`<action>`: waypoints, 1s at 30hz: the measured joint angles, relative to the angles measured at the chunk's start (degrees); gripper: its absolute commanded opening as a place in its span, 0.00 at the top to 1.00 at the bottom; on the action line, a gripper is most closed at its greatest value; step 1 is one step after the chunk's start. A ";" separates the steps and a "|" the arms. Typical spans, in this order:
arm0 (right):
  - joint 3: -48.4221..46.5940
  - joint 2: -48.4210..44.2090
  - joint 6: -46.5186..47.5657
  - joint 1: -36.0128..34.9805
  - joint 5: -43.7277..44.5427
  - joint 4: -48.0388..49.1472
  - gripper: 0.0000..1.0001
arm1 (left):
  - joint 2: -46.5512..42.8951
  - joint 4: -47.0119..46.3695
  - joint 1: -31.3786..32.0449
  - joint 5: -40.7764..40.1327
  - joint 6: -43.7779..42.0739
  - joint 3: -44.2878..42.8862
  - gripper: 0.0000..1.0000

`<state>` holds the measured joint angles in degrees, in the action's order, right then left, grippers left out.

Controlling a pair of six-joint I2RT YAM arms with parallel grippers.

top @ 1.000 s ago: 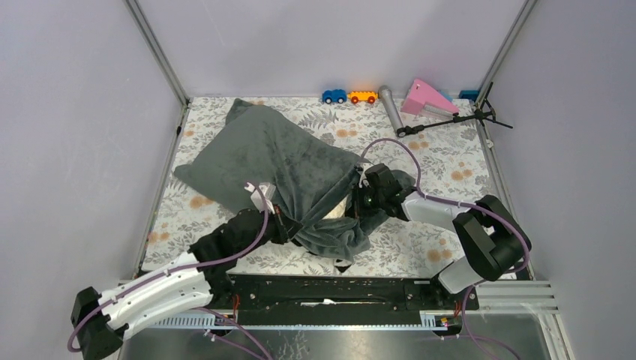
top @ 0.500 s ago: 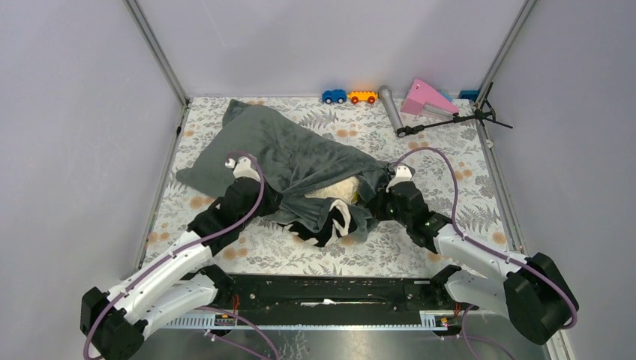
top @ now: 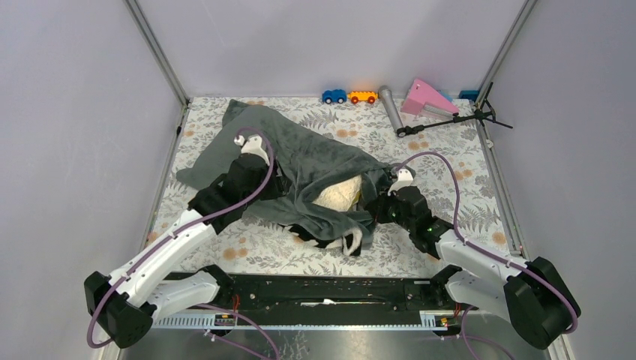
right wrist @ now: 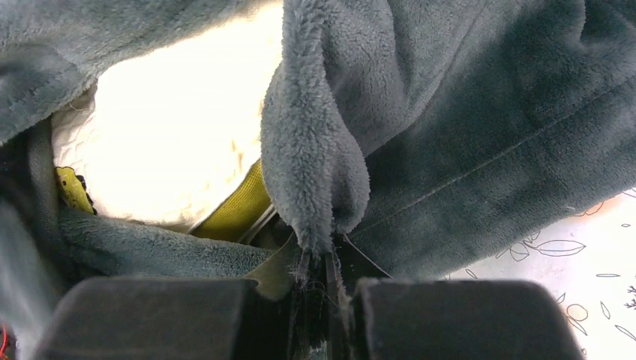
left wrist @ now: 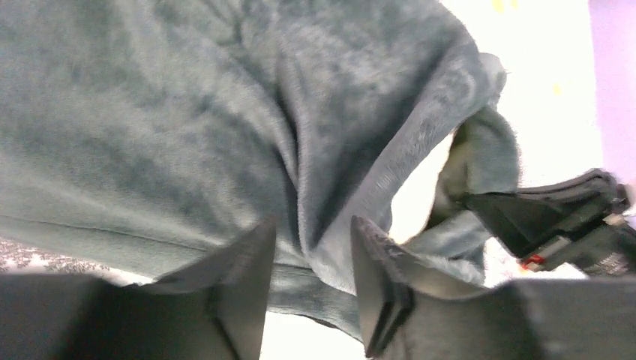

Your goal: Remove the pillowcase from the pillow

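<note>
**Pillowcase** (top: 300, 154): dark grey-green plush cover, lying rumpled across the left and middle of the floral table (top: 450, 169). Its mouth faces the near right. The rim there is turned back, so the zebra-striped inner face (top: 330, 238) shows at the near edge.

**Pillow** (top: 336, 196): cream and quilted, bare only at the mouth, with the rest inside the cover. The right wrist view shows its yellow side band (right wrist: 236, 206) just under the rim.

**Left gripper** (left wrist: 311, 225): moving above the cover's mid-left, clear of it. Jaws are spread, with the plush lying beyond the fingers and nothing visibly clamped.

**Right gripper** (right wrist: 324, 289): at the right side of the mouth. Jaws are pressed together, pinching a thin fold of the cover's rim.

**Step in hand**: peeling the mouth back off the pillow's near end. The job looks early, as most of the cushion is covered.

**Next move, as judged**: the left jaws need a firm bite, on either the slack plush or the pillow itself, so that one arm anchors while the other draws cover and cushion apart. The plush is limp and likely to bunch rather than slide.

**Other items, far edge, well apart**: blue toy car (top: 334, 96), orange toy car (top: 362, 96), grey cylinder (top: 390, 107), pink wedge (top: 424, 97), black tripod (top: 450, 120).
</note>
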<state>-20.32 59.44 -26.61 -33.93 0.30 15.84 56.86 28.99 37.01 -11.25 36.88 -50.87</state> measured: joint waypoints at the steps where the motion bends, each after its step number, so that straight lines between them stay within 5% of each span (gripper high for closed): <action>1: 0.07 -0.04 0.04 0.09 -0.02 -0.04 0.99 | 0.00 0.42 0.02 0.35 0.02 -1.25 0.47; 6: 0.07 -0.04 0.26 0.26 -1.05 0.00 0.96 | 3.74 3.10 7.41 -3.17 0.15 -11.10 0.49; 12: 0.26 -0.44 0.48 0.31 -1.44 0.00 1.00 | 19.19 4.94 21.88 -7.17 -3.61 -26.16 0.58; 22: 3.30 -7.34 -0.17 0.31 1.29 0.20 1.00 | 37.97 6.25 24.09 -5.40 -10.34 -29.90 0.53; 30: 3.72 -8.11 -0.44 0.31 2.19 0.33 1.00 | 49.62 8.46 23.98 -9.20 -12.41 -37.35 0.17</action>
<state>-16.60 51.33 -27.05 -33.63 2.48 16.16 106.48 37.45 60.99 -20.45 24.47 -88.23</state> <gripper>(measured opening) 0.100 0.763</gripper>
